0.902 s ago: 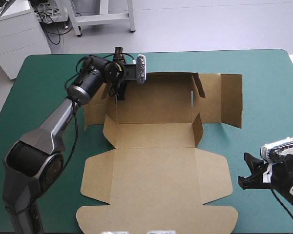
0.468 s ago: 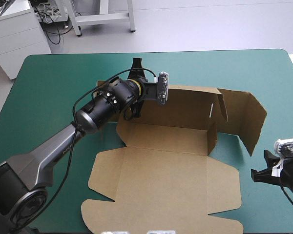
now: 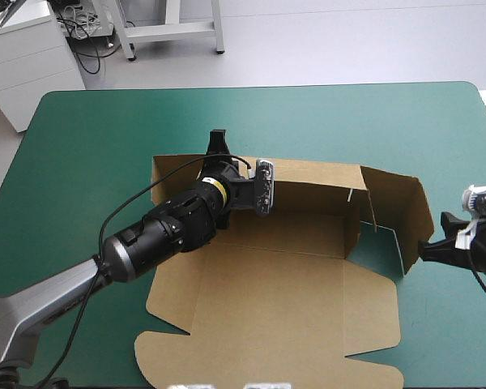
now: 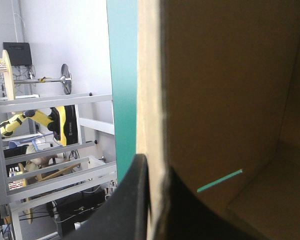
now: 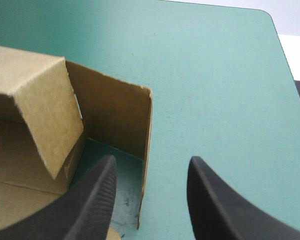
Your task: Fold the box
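The bench, under its teal-green cover, carries the box at its centre, brown and partly erected. The near panel lies flat toward the near edge, probably as the lid to be left until the walls are set. The far wall stands upright. The left claw is clamped over this wall's top edge with the board between its fingers, evidently to keep the wall raised. The right side panel stands bent inward. The right claw is about half open, with that panel's free edge just ahead of the gap, and grips nothing. The left arm conceals the box's left side. The high view shows the right claw at its right edge. Whether any flap is tucked cannot be determined.
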Action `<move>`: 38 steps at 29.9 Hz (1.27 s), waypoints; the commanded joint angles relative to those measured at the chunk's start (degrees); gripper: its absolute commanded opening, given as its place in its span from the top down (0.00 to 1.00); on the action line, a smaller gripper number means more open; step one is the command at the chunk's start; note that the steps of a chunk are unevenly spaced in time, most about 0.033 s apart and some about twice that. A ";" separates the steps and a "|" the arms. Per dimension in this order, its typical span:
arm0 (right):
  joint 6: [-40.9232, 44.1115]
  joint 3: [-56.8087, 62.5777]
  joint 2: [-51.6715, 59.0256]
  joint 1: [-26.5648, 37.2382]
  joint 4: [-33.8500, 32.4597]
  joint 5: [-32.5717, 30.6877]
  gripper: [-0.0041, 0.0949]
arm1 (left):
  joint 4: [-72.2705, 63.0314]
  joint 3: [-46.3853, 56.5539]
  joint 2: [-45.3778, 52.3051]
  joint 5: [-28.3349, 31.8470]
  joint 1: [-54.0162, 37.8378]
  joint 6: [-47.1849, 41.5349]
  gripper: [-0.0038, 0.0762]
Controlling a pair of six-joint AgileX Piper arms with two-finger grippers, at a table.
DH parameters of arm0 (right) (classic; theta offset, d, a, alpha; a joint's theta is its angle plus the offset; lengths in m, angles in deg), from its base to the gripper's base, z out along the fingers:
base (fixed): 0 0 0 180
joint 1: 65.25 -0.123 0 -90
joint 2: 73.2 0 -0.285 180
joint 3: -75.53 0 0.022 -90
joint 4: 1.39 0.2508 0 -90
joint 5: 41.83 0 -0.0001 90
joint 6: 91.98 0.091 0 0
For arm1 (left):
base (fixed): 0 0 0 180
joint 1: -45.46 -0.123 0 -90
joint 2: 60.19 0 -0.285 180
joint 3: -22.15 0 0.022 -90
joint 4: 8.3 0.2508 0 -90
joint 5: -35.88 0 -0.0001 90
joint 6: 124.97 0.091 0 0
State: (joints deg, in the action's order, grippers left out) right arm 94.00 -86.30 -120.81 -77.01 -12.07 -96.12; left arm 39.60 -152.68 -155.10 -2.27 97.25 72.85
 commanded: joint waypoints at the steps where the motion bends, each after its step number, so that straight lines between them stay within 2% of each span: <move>1: -0.47 -5.23 -4.03 0.29 -1.15 4.34 0.55 | 3.41 2.88 3.41 -0.89 2.96 -6.57 0.99; 6: -0.47 -11.92 -10.33 0.29 -1.24 4.23 0.55 | 7.62 5.07 3.30 -3.75 7.04 -11.94 0.99; 8: -0.71 -15.00 -13.53 0.29 -1.27 3.40 0.55 | 7.74 5.17 3.30 -5.76 7.80 -11.96 0.99; 13: -3.53 -22.17 -22.45 0.29 -2.06 2.31 0.55 | 8.06 5.17 3.30 -6.35 7.88 -11.96 0.99; 20: -4.34 -31.08 -35.54 0.38 -2.06 -6.29 0.55 | 9.25 5.28 3.30 -6.93 7.88 -19.03 0.99; 26: -5.22 -35.40 -42.45 0.67 -2.45 -7.12 0.55 | 18.00 7.98 3.30 -7.33 7.88 -23.99 0.99; 31: -7.73 -39.00 -47.14 4.76 2.82 -8.41 0.55 | 23.90 9.95 3.30 -7.33 7.77 -30.14 0.99; 35: -10.09 -40.75 -50.01 9.96 9.59 -8.82 0.55 | 27.17 10.08 3.30 -6.76 7.77 -31.76 0.99; 38: -11.27 -40.75 -51.59 13.15 11.68 -9.20 0.55 | 30.21 10.28 3.30 -6.43 7.50 -33.35 0.99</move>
State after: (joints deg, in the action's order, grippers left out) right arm 84.14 -125.09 -173.35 -66.65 -2.26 -106.86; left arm 67.19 -141.75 -153.21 -6.89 104.82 42.21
